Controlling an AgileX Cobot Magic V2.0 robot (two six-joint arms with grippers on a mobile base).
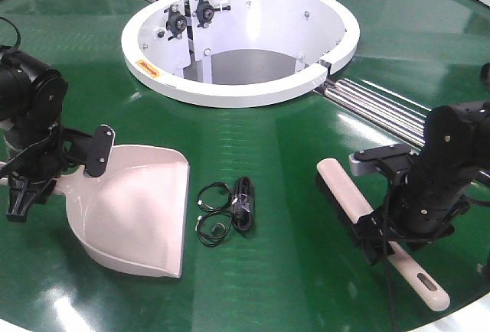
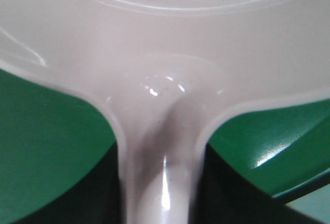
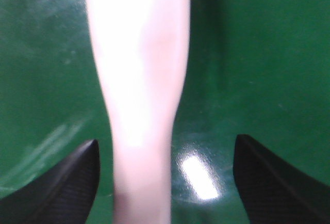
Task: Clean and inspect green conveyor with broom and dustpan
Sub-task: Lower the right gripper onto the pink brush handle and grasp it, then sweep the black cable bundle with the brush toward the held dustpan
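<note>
Left gripper (image 1: 61, 173) appears clamped on the handle of the dustpan (image 1: 142, 209), which lies flat on the conveyor (image 1: 291, 271). Right gripper (image 1: 374, 208) straddles the handle of the broom (image 1: 344, 187), jaws wide and clear of it. Both tools look like light, stiff, slick plastic, best gripped squarely mid-handle. A cable tangle (image 1: 226, 213) lies between them.

green conveyor (image 1: 291, 141) carries dustpan (image 1: 142, 209) left, tangled black cable (image 1: 230, 211) middle, broom (image 1: 348, 190) right, none touching.
</note>
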